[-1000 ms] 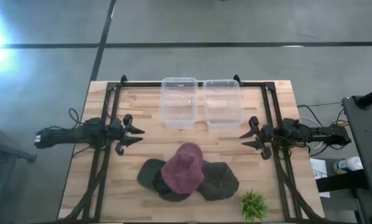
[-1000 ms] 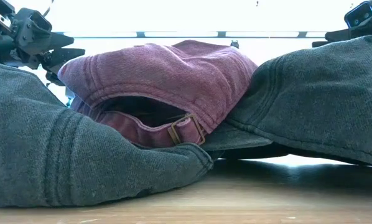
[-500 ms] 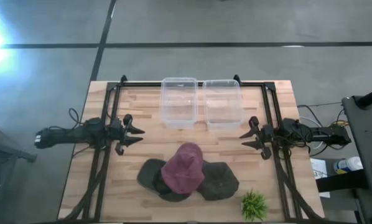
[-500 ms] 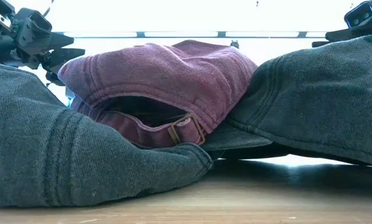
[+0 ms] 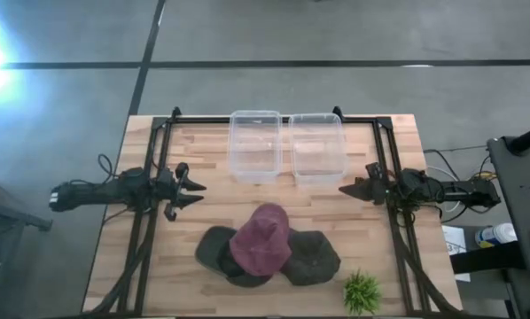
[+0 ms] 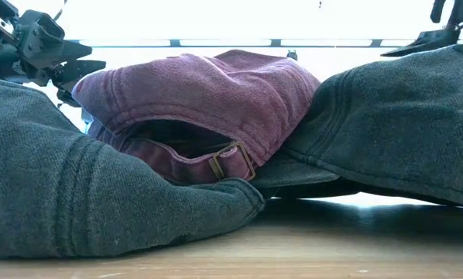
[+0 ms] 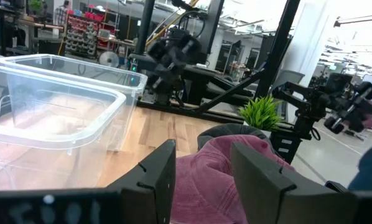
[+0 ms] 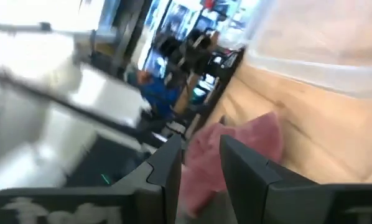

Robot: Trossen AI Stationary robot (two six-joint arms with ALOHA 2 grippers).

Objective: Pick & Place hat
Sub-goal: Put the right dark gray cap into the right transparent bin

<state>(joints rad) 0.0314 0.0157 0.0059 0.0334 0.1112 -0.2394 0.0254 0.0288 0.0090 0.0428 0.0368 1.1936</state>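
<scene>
A maroon cap (image 5: 261, 241) lies on top of two dark grey caps, one on its left (image 5: 214, 252) and one on its right (image 5: 316, 258), at the near middle of the table. In the low view the maroon cap (image 6: 208, 101) rests on both grey caps, with its strap buckle (image 6: 230, 161) facing the camera. My left gripper (image 5: 198, 190) is open and empty at the table's left. My right gripper (image 5: 343, 189) is open and empty at the table's right, rolled onto its side. Both point toward the middle, and both wrist views show the maroon cap (image 7: 204, 180) (image 8: 236, 146) ahead.
Two clear plastic containers (image 5: 254, 146) (image 5: 316, 146) stand side by side at the table's far middle. A small green plant (image 5: 362, 291) stands at the near right corner. Black frame rails (image 5: 150, 221) run along the left and right sides.
My right gripper has rolled about its own axis, so its two fingers now stand one above the other in the high view, and it has shifted a little in the low view. The caps and my left gripper have kept still.
</scene>
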